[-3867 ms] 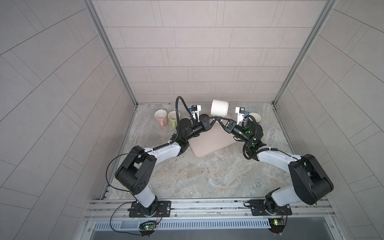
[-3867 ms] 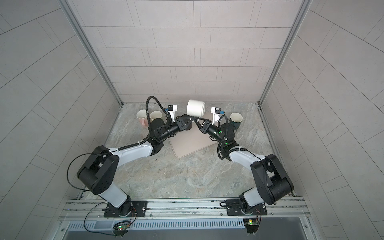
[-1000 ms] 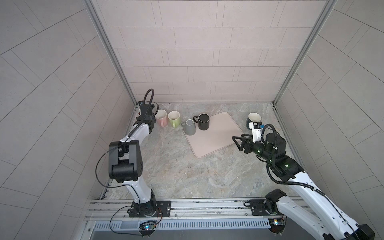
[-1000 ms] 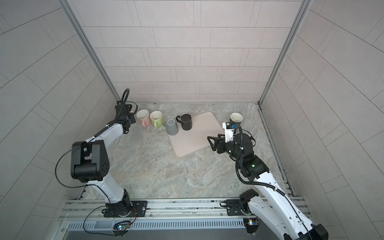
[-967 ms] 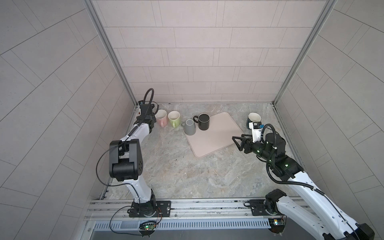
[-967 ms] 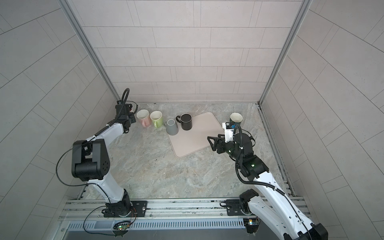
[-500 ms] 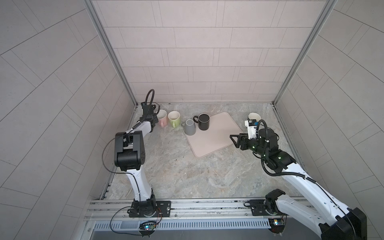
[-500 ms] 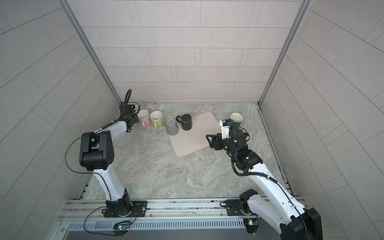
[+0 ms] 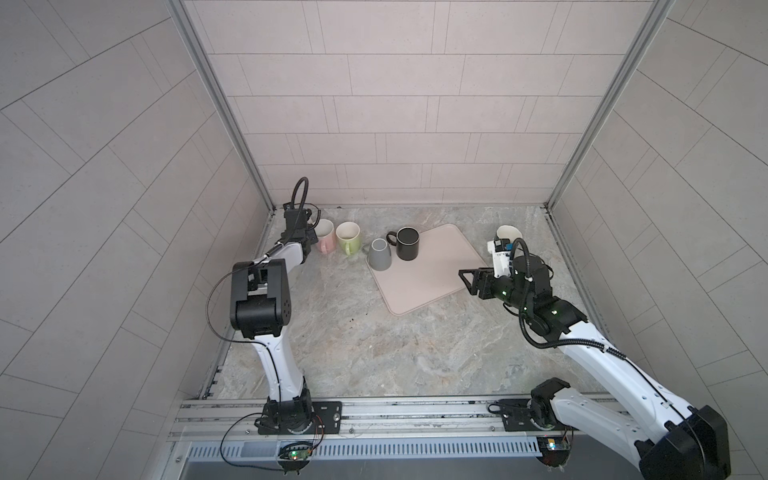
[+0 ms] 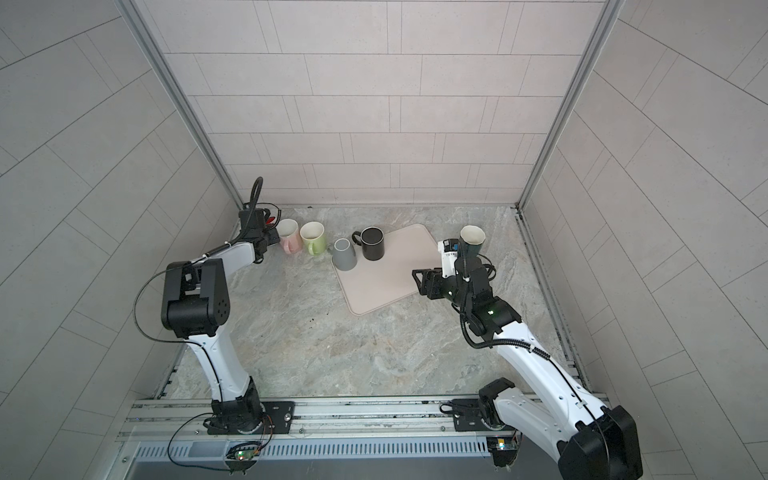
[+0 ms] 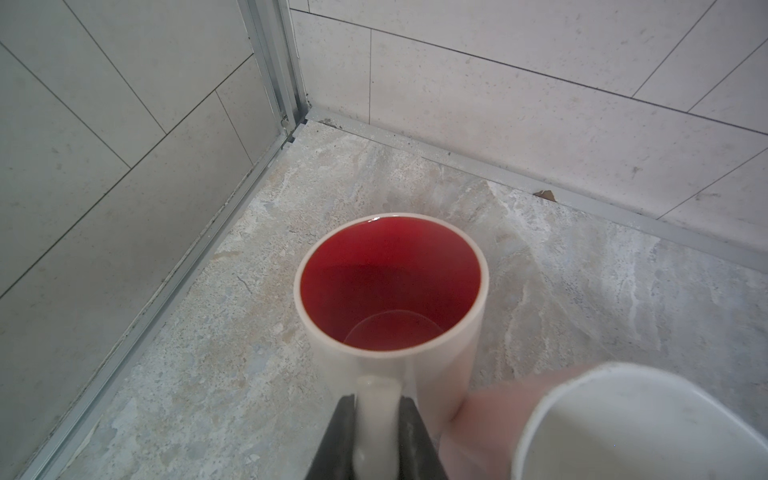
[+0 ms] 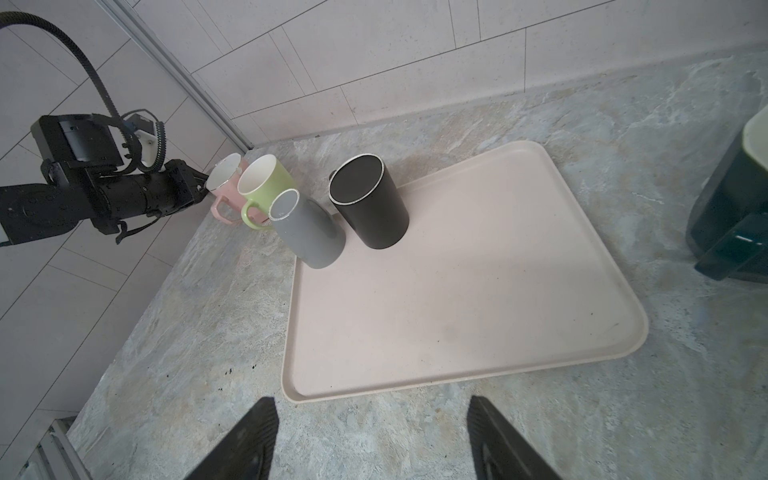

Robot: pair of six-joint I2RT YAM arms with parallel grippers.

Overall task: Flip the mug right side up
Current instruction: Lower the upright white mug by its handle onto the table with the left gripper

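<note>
The veined stone counter [image 9: 374,340] carries a flat, round-cornered pink tray [image 9: 428,274]. The glossy, cylindrical white mug [image 11: 390,291], red inside, stands upright in the far left corner, just beside a pink mug [image 11: 490,415]. The left gripper [image 11: 377,401] clamps its handle; the right gripper [image 12: 370,405] gapes empty.

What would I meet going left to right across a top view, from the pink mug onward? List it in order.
pink mug → green mug → grey mug → black mug → right gripper → dark green mug
</note>
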